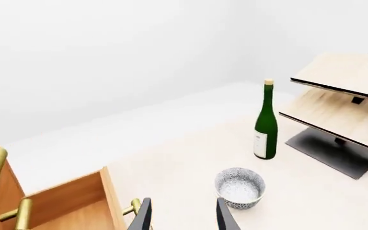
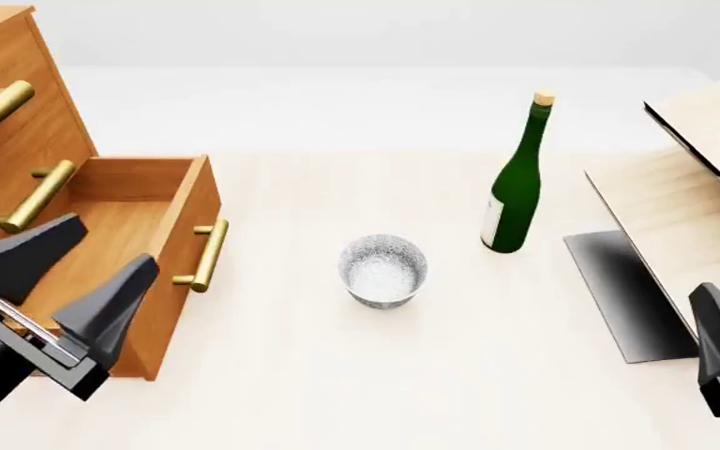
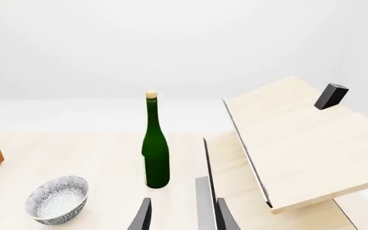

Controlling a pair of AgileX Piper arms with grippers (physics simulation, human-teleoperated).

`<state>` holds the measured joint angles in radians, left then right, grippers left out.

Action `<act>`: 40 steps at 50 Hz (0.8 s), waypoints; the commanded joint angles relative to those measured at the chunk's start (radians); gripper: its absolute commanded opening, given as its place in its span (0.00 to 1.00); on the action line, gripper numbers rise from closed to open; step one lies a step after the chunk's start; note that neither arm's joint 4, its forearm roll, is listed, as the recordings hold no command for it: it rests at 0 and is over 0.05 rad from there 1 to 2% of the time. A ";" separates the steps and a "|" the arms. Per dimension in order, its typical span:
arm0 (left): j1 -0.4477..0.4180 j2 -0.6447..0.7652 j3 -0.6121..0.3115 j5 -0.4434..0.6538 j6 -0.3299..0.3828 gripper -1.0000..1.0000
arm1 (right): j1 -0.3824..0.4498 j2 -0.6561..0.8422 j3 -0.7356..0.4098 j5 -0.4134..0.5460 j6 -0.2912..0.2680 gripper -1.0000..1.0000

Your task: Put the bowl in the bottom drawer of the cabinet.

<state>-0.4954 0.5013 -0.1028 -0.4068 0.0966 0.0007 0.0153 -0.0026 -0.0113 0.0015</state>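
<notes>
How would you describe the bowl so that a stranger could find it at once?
Start at the wooden cabinet with its bottom drawer pulled open. On the table between it and the green bottle stands the bowl: small, round, white with grey speckles, far shorter than the bottle.

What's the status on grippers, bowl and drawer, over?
Left gripper open over the pulled-out orange-brown bottom drawer, empty. Right gripper open, empty. Small speckled white-and-grey bowl upright on the table, untouched. Green glass bottle stands beyond it, off the path.

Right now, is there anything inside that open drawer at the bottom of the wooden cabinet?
The bottom drawer shows only bare wooden floor. Its near part is hidden behind the left tool, so that corner cannot be checked. The bowl stands outside on the table.
</notes>
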 commanded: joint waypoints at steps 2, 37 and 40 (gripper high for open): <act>-0.167 0.211 -0.152 -0.068 -0.052 1.00 | 0.000 -0.001 0.000 0.001 0.000 1.00; -0.338 0.667 -0.799 0.342 -0.110 1.00 | 0.000 -0.002 0.000 0.002 0.000 1.00; -0.345 0.685 -0.833 0.366 -0.125 1.00 | 0.000 -0.002 0.000 0.002 0.000 1.00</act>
<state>-0.8064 1.0995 -0.7924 -0.1451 0.0070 0.0008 0.0136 -0.0029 -0.0095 0.0014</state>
